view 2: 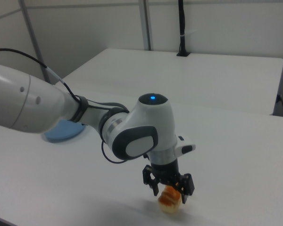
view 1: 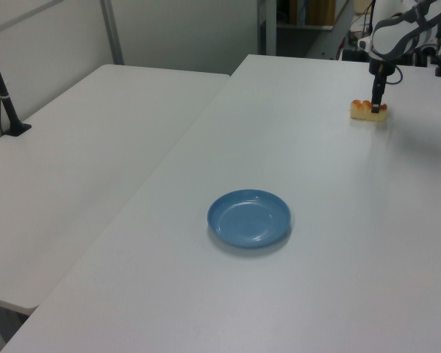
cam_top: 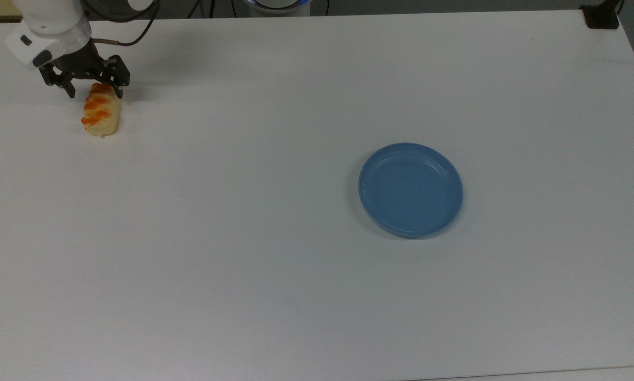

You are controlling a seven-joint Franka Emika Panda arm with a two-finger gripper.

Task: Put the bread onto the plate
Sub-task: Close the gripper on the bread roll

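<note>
The bread (cam_top: 101, 111) lies on the white table (cam_top: 274, 296) at the top view's far left, its long axis running near to far, the glazed patches facing up. In the left view it sits at the far right of the table (view 1: 338, 279); in the right view the bread (view 2: 170, 200) is near the bottom edge, just under my tool.

My gripper (cam_top: 94, 93) is spread wide, grasping nothing, and straddles the far end of the bun: one finger stands at the top view's left of it, the other at the top view's right, close to the bread's far right corner. In the right view the gripper (view 2: 169, 192) hangs low over it, fingers on either side. I cannot tell whether either finger is touching the crust.

The plate (cam_top: 410, 189) is bare and well apart from the bread, toward the top view's right, nearer the table's middle; in the left view the plate (view 1: 249, 218) lies left and near of the bun.

I judge this to be the approach to the grasp, with the carry not yet begun. Next I should centre over the bun's middle rather than its end, settle lower, and close gently across its short width, since it looks soft.
</note>
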